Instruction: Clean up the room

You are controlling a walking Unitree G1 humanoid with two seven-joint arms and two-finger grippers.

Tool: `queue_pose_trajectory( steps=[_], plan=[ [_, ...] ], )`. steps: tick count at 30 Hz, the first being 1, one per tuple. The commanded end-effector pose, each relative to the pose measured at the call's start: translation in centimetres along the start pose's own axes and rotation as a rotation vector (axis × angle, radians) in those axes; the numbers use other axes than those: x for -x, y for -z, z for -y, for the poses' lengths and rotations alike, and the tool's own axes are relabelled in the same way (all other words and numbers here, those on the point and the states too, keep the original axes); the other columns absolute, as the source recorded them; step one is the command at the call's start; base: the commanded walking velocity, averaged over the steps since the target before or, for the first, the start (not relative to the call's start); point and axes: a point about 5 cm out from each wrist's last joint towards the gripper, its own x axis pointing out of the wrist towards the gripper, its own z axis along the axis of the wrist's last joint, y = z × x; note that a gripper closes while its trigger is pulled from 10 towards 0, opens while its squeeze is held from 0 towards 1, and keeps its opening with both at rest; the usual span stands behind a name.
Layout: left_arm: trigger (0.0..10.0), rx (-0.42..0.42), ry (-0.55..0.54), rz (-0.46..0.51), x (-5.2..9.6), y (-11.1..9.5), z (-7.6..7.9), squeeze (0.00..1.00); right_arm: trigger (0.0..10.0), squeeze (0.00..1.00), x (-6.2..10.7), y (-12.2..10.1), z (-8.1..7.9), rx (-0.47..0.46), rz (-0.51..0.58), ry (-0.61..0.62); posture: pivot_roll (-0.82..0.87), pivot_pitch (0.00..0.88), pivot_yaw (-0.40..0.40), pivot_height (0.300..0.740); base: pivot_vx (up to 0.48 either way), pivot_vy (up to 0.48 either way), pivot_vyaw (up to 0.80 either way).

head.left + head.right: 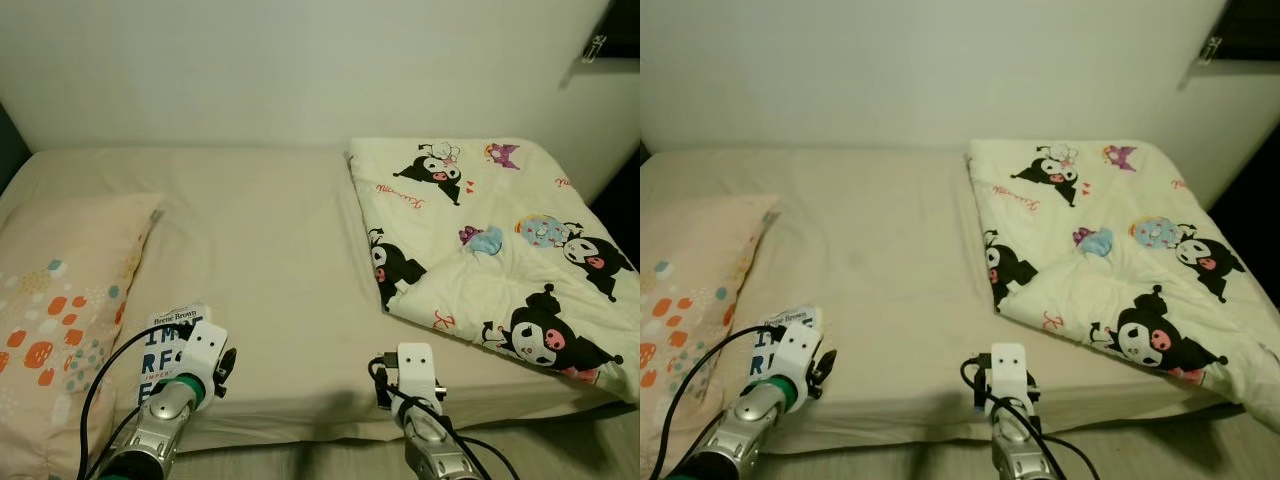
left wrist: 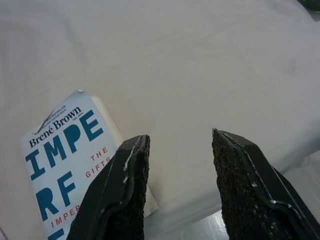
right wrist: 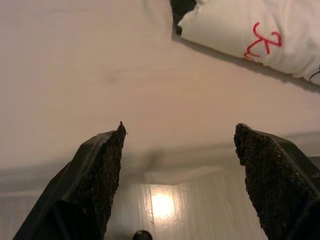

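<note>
While we stand at bed [image 1: 270,250] edge, book [image 1: 165,350] lies flat near front left corner, just beside pillow [image 1: 60,300], likely stray item to clear. Our left tool [image 2: 177,187] hangs over book's near edge, fingers parted, nothing held, not lined up for a grab. Our right tool [image 3: 177,175] hovers over mattress edge, spread wide, empty, floor visible below. Folded cartoon blanket [image 1: 490,240] sits on bed's right side, seemingly tidy already; its far corner hard to judge.
</note>
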Motion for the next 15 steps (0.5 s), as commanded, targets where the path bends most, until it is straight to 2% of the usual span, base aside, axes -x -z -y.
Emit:
queue_pose_trajectory(
  steps=[1, 4, 5, 8, 11, 13, 15],
  plan=[
    [10.0, 0.003, 0.015, -0.029, 0.3, 0.8, 0.3, 0.0, 10.0, 0.0, 0.2, 0.5, -0.4, -0.019, -0.026, -0.026, 0.11, 0.028, 0.011, 0.74, 0.0, 0.0, 0.0],
    [10.0, 0.007, 0.018, -0.039, 0.4, 1.0, 0.3, 0.0, 10.0, 0.0, 0.3, 0.7, -0.7, -0.065, -0.044, -0.058, 0.11, 0.024, 0.01, 0.74, 0.0, 0.0, 0.0],
    [10.0, 0.004, 0.016, -0.054, 0.5, 1.4, 0.3, 0.0, 10.0, 0.0, 0.2, 1.0, -0.6, -0.124, -0.077, -0.053, 0.11, 0.023, 0.01, 0.74, 0.0, 0.0, 0.0],
    [10.0, -0.005, 0.011, -0.071, 0.7, 1.8, 0.4, 0.0, 10.0, 0.0, 0.4, 1.4, -0.6, -0.162, -0.097, -0.059, 0.11, 0.018, 0.011, 0.74, 0.0, 0.0, 0.0],
    [10.0, -0.003, 0.018, -0.075, 0.7, 2.0, 0.6, 0.0, 10.0, 0.0, 0.5, 1.7, -0.6, -0.134, -0.096, -0.064, 0.11, 0.018, 0.011, 0.74, 0.0, 0.0, 0.0],
    [10.0, -0.008, 0.041, -0.066, 0.8, 2.0, 0.8, 0.0, 10.0, 0.0, 0.9, 2.0, -0.9, -0.038, -0.061, -0.083, 0.11, 0.015, 0.014, 0.74, 0.0, 0.0, 0.0],
    [10.0, -0.012, 0.049, -0.062, 0.9, 2.0, 0.8, 0.0, 10.0, 0.0, 1.0, 2.1, -1.0, -0.034, -0.053, -0.087, 0.11, 0.015, 0.014, 0.74, 0.0, 0.0, 0.0]
  ],
)
